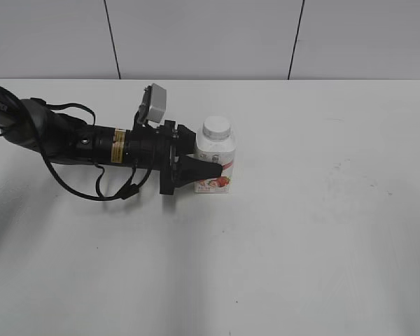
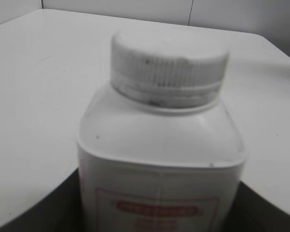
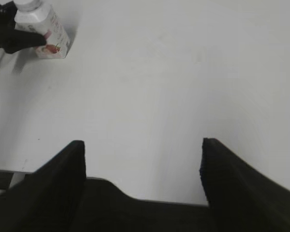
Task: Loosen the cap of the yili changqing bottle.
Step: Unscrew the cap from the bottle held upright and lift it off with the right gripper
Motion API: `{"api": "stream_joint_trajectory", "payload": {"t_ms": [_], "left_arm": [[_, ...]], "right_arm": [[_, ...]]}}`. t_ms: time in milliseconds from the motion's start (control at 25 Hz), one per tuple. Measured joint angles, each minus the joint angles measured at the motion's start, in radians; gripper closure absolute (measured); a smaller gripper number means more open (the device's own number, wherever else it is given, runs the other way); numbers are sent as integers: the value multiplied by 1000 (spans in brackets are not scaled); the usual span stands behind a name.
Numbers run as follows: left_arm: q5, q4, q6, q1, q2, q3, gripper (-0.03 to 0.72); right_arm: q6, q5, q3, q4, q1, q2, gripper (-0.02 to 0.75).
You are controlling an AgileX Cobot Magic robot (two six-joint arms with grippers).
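The yili changqing bottle (image 1: 215, 155) stands upright on the white table, white with a pink-red strawberry label. Its ribbed white cap (image 1: 216, 128) sits on the neck. My left gripper (image 1: 208, 170) reaches in from the left and is shut on the bottle's body, below the cap. In the left wrist view the bottle (image 2: 159, 145) and cap (image 2: 169, 58) fill the frame, with the black fingers of the left gripper (image 2: 159, 212) against both sides. My right gripper (image 3: 142, 145) is open and empty over bare table, far from the bottle (image 3: 53, 29), and is out of the exterior view.
The white table (image 1: 301, 245) spreads to the right and front of the bottle. The left arm and its cables (image 1: 91, 150) lie across the table's left side. A grey panelled wall (image 1: 210, 35) stands behind the far edge.
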Motion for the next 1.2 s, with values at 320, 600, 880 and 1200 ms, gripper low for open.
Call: {"api": "stream_joint_trajectory", "payload": {"t_ms": [320, 600, 880, 1200], "left_arm": [[0, 0, 0, 0, 0, 0, 273], [0, 1, 10, 0, 0, 0, 273], [-3, 1, 10, 0, 0, 0, 273], [-3, 1, 11, 0, 0, 0, 273]], "right_arm": [[5, -3, -130, 40, 0, 346, 158], [75, 61, -438, 74, 5, 757, 164], [125, 125, -714, 70, 119, 1100, 227], [293, 124, -962, 61, 282, 1419, 230]]}}
